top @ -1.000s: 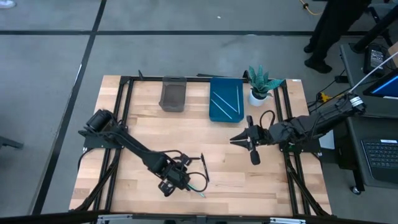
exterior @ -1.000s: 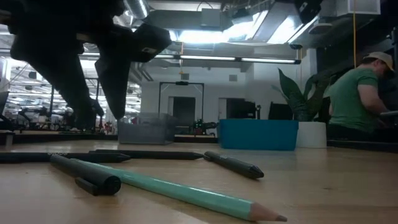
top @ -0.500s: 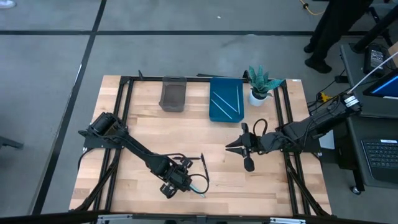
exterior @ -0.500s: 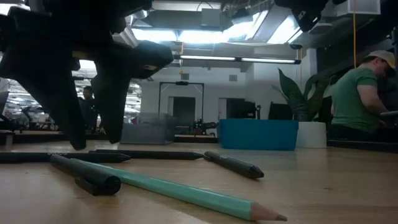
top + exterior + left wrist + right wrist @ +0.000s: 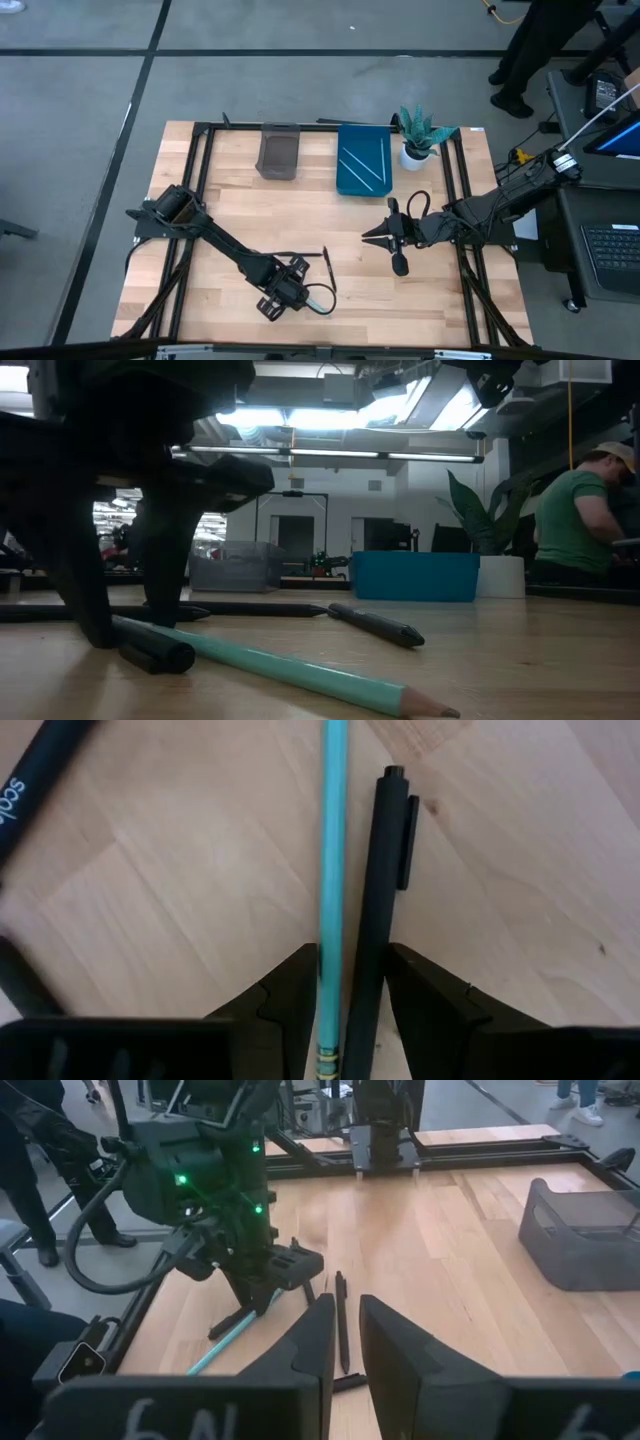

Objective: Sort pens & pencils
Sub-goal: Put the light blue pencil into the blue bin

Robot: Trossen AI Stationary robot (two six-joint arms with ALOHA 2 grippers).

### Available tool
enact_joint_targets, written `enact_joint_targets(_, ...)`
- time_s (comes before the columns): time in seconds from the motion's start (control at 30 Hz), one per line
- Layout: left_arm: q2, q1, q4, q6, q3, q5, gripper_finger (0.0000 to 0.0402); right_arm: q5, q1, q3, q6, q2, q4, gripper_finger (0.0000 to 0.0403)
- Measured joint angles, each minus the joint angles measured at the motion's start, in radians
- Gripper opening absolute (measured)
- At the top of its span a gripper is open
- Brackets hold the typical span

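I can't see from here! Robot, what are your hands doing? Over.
Left tool down, open, astride teal pencil and black pen together. Right tool waits mid-table, nothing held. Pen crowds the pencil grab.

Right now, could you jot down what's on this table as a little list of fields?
Left gripper: open, down at the table, fingers straddling a teal pencil and a black pen
Right gripper: empty, hanging above the table's right half
Blue tray: three pale sticks inside
Grey bin: contents unclear
Potted plant: beside the tray
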Motion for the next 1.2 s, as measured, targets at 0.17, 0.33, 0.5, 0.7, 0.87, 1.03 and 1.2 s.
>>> enact_joint_targets(0.17,-0.006,0.000,-0.008,-0.002,0.004,-0.005,0.0120,0.000,0.000,0.000,0.000,0.000,0.000,0.0053)
enact_joint_targets(0.33,-0.004,-0.013,-0.065,0.002,0.068,-0.022,0.0120,0.000,0.000,0.000,-0.008,0.000,0.000,0.0053)
enact_joint_targets(0.5,-0.005,-0.013,-0.102,0.003,0.089,-0.047,0.0120,0.000,0.000,0.000,-0.008,0.000,0.000,0.0053)
enact_joint_targets(0.7,-0.005,0.006,-0.109,0.004,0.090,-0.058,0.0120,0.000,0.000,0.000,-0.008,-0.001,0.000,0.0053)
enact_joint_targets(0.87,-0.001,0.020,-0.111,0.005,0.090,-0.058,0.0120,0.000,0.000,0.000,-0.010,-0.001,0.000,0.0053)
enact_joint_targets(1.03,0.005,0.021,-0.111,0.005,0.090,-0.055,0.0120,0.000,0.000,0.000,-0.011,-0.001,-0.001,0.0053)
enact_joint_targets(1.2,0.021,0.019,-0.104,-0.002,0.091,-0.031,0.0120,0.000,0.000,0.000,-0.011,-0.001,-0.001,0.0053)
